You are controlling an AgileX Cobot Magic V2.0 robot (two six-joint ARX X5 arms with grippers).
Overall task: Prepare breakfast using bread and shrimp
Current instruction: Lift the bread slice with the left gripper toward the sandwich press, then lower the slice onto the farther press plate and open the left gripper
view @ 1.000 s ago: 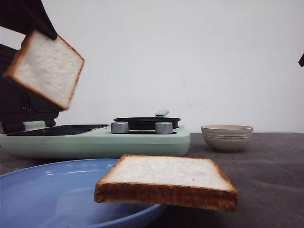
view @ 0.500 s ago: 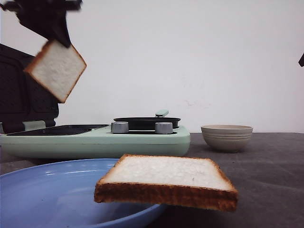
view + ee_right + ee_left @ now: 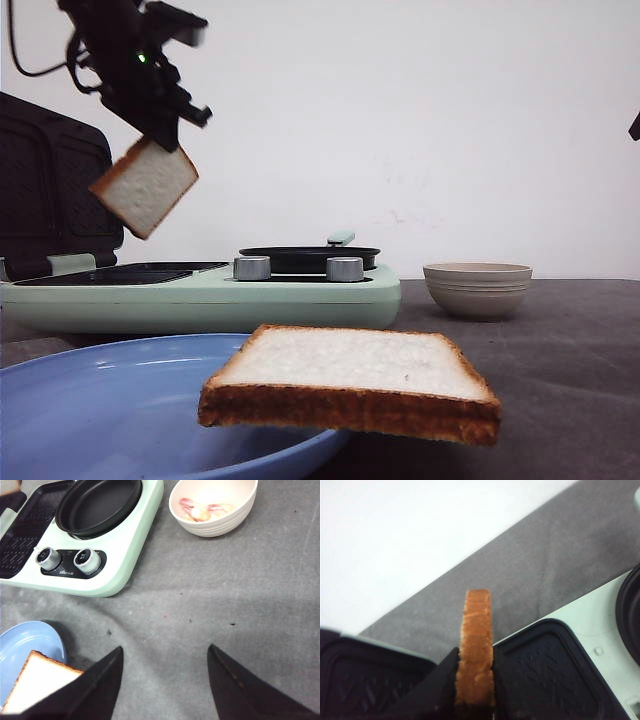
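Mint-green cooker [image 3: 200, 300] with black pan [image 3: 308, 257] — blue plate [image 3: 90, 400] in front

Bright even light, soft shadows; left wrist view blurry; glare streaks on blue plate [image 3: 120, 400].

Left hand [image 3: 150, 135] is up high over the back-left part of the counter, wrist angled down, its 2 fingers [image 3: 440, 680] clamped tight on the crust edge of a bread slice [image 3: 146, 187] that dangles tilted below. Right hand [image 3: 165, 680] hovers above the counter with its 2 fingers spread wide apart, gripping nothing.
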